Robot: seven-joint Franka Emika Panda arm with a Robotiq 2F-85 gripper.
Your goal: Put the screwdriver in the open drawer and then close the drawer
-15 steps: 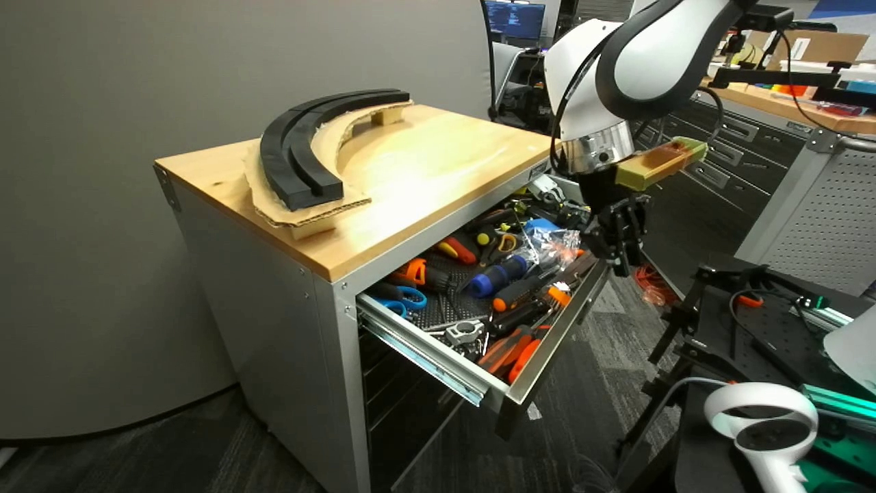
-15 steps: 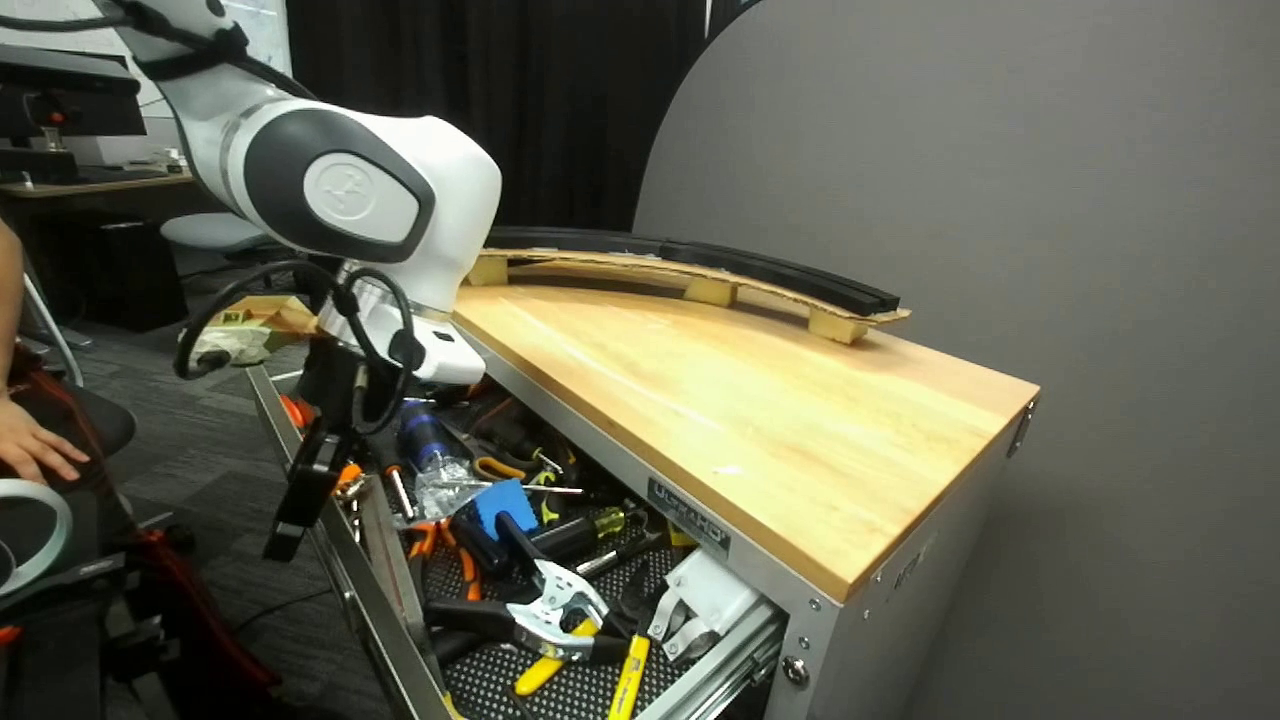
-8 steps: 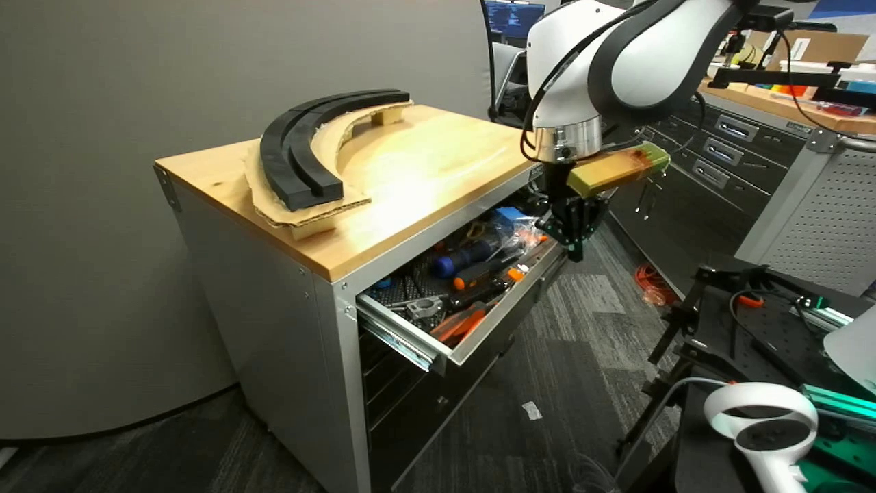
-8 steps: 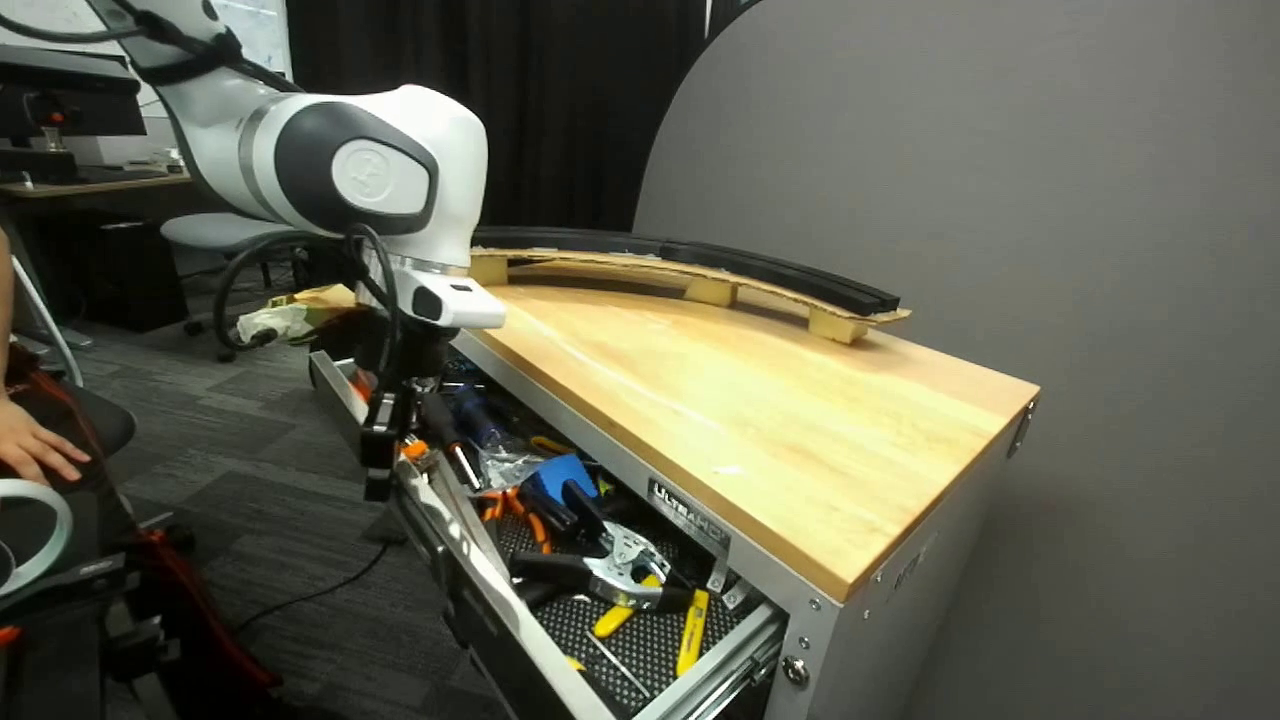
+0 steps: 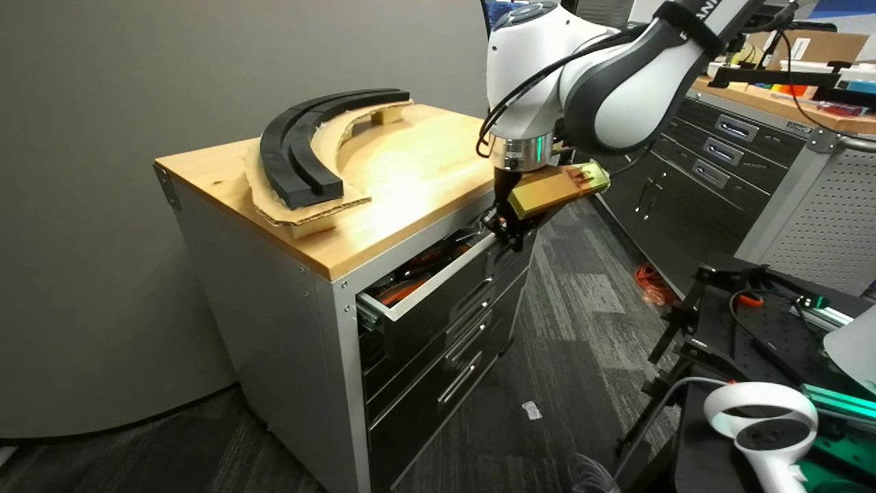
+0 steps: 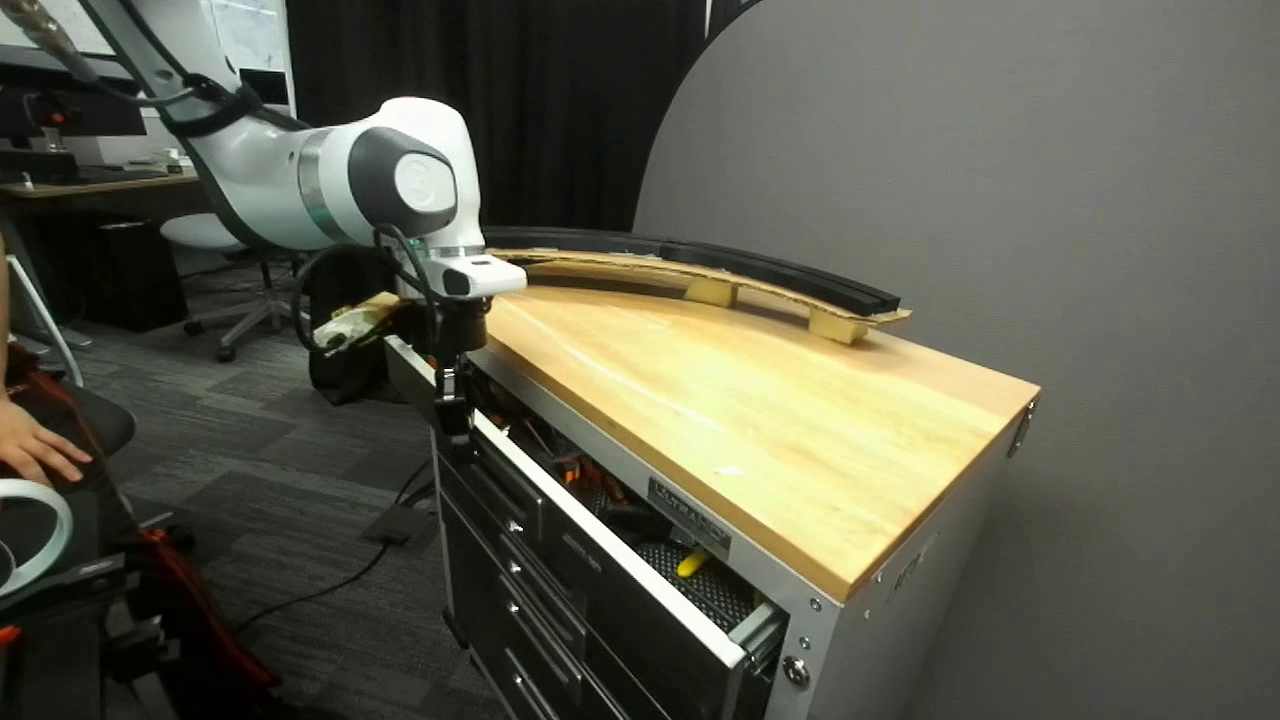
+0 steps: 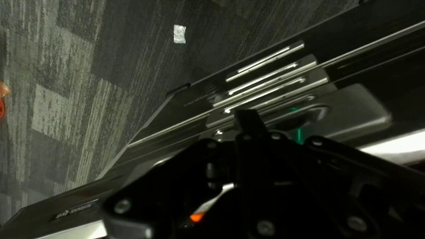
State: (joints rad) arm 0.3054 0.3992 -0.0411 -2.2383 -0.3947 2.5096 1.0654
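Observation:
The drawer [image 5: 445, 291], uppermost in the wood-topped cabinet, is partly open, with a dark front and light metal rim. It also shows in an exterior view [image 6: 610, 545] and in the wrist view [image 7: 358, 106]. Tools inside show only as a narrow strip, some orange, one yellow. I cannot make out the screwdriver in any view. My gripper [image 5: 515, 241] points down at the drawer's front, near its handle recess. It also shows in an exterior view [image 6: 456, 425]. In the wrist view its fingertips [image 7: 249, 121] are together with nothing seen between them. Contact with the front cannot be told.
A curved black piece [image 5: 287, 150] lies on cardboard on the wooden top [image 5: 438, 164]. Lower drawers [image 6: 520, 590] are shut below. A black side table with a white controller [image 5: 759, 411] stands apart. A person's hand [image 6: 40, 440] is at one side.
The drawer has slid far inward, so much less of its contents shows. My gripper has moved with its front toward the cabinet.

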